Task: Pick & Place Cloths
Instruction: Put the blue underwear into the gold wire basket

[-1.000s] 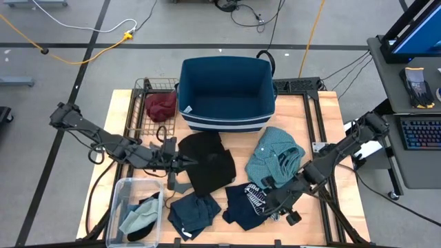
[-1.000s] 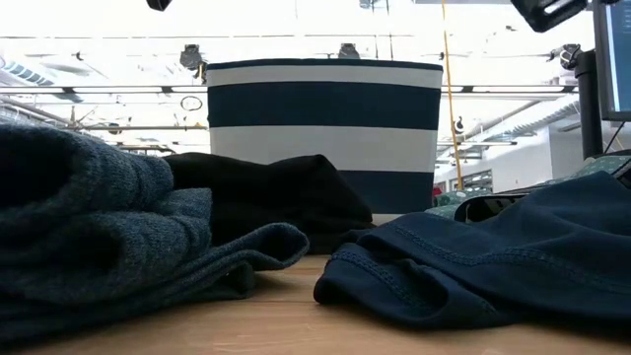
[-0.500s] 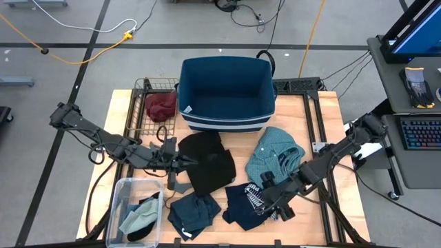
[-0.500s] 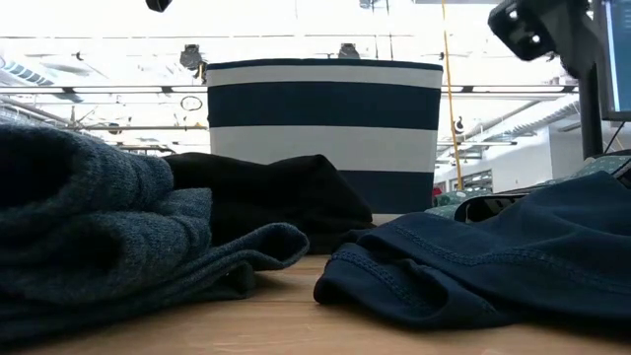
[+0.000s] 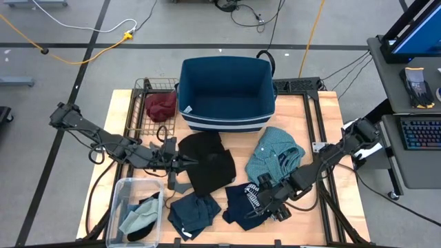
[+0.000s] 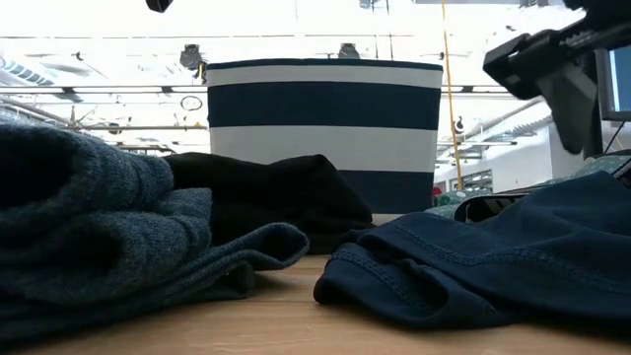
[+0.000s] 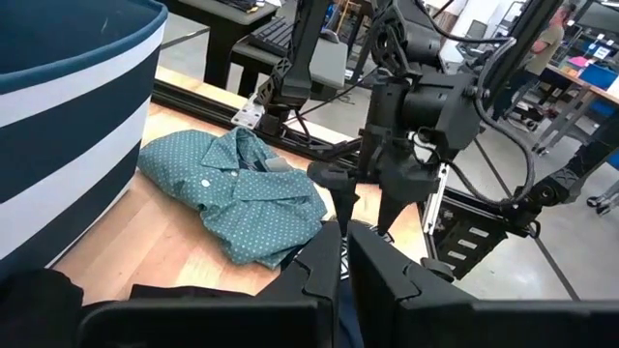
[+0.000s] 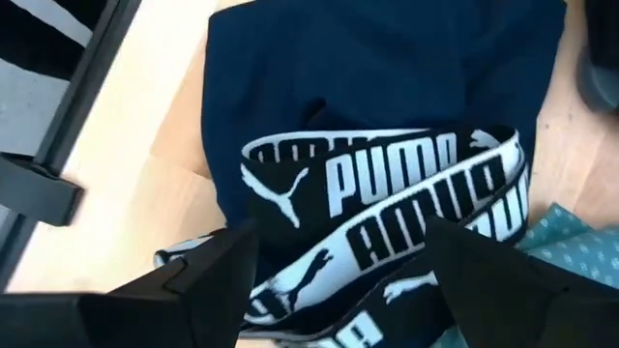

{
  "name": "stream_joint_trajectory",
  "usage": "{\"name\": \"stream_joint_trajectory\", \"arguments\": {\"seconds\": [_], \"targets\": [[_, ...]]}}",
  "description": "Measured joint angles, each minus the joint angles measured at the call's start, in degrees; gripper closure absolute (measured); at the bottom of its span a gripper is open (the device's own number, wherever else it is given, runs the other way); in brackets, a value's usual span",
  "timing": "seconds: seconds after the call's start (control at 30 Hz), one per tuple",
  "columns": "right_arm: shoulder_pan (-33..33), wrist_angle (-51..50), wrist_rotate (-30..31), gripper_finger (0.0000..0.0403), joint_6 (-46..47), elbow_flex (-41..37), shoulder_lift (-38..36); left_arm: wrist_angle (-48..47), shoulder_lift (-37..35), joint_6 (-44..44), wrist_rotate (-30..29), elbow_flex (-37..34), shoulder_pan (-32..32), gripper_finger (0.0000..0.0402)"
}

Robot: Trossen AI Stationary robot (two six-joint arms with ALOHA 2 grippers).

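Note:
The navy cloth with white print [image 5: 241,204] lies crumpled near the table's front edge. My right gripper [image 5: 258,200] hangs open just above it and points steeply down. In the right wrist view its fingers straddle the white lettering [image 8: 387,208] without touching it. The left wrist view shows the right gripper [image 7: 366,215] spread open too. My left gripper [image 5: 186,163] is shut and empty, held level above the black cloth [image 5: 207,165]. The teal checked cloth [image 5: 275,155] lies at the right. The dark teal cloth [image 5: 193,212] lies at the front.
A navy-and-white striped basket [image 5: 226,93] stands at the table's far side, beside a maroon cloth [image 5: 160,105] on a wire rack. A clear bin [image 5: 122,207] at the front left holds a pale green cloth. A grey hanger [image 5: 176,184] lies under the left gripper.
My right gripper has come down toward the navy printed cloth, shifted toward the table's left edge and tipped more steeply downward. The cloths have not moved.

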Motion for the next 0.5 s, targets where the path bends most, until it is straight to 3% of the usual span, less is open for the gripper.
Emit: {"name": "stream_joint_trajectory", "arguments": {"seconds": [0.5], "targets": [[-2.7,2.1,-1.9,0.0112,-3.4,0.0,8.8,0.0,0.0,-1.4,0.0,0.0,0.0,0.0378]]}}
